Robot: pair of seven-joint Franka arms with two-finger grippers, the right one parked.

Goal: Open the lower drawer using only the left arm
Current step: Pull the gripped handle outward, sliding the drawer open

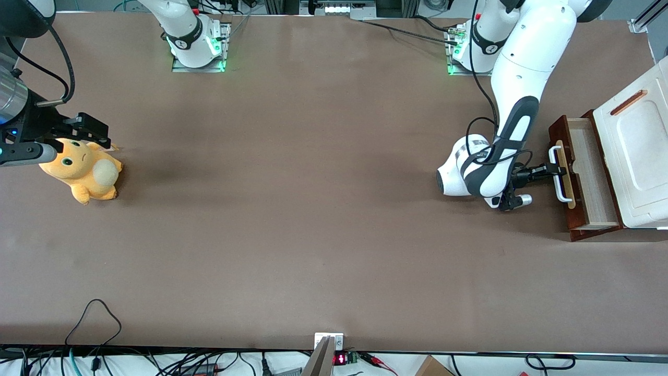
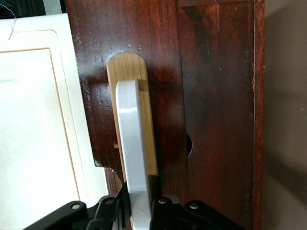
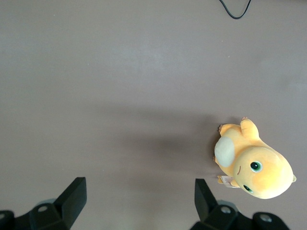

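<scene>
Dark reddish-brown wood: lower drawer [image 1: 579, 177], at the working arm's end of the bench [image 1: 313, 209], drawn partway out from under the white cabinet top [image 1: 639, 156], pale interior showing. White loop handle [image 2: 132, 158] mounted on a pale wood strip [image 2: 127, 67].

Gripper [image 1: 554, 168] of the left arm [image 1: 522, 78]: at the handle, jaws narrow and closed on the loop, as the left wrist view shows.

Handling note: you appear mid-pull. Keep your draw straight along the drawer's travel and level with the bench; a sideways drift could bind the drawer or slip the handle from the jaws.

Markings: no readable brand, label or writing on drawer or cabinet.

Also present: yellow plush toy [image 1: 83, 172], toward the parked arm's end.
</scene>
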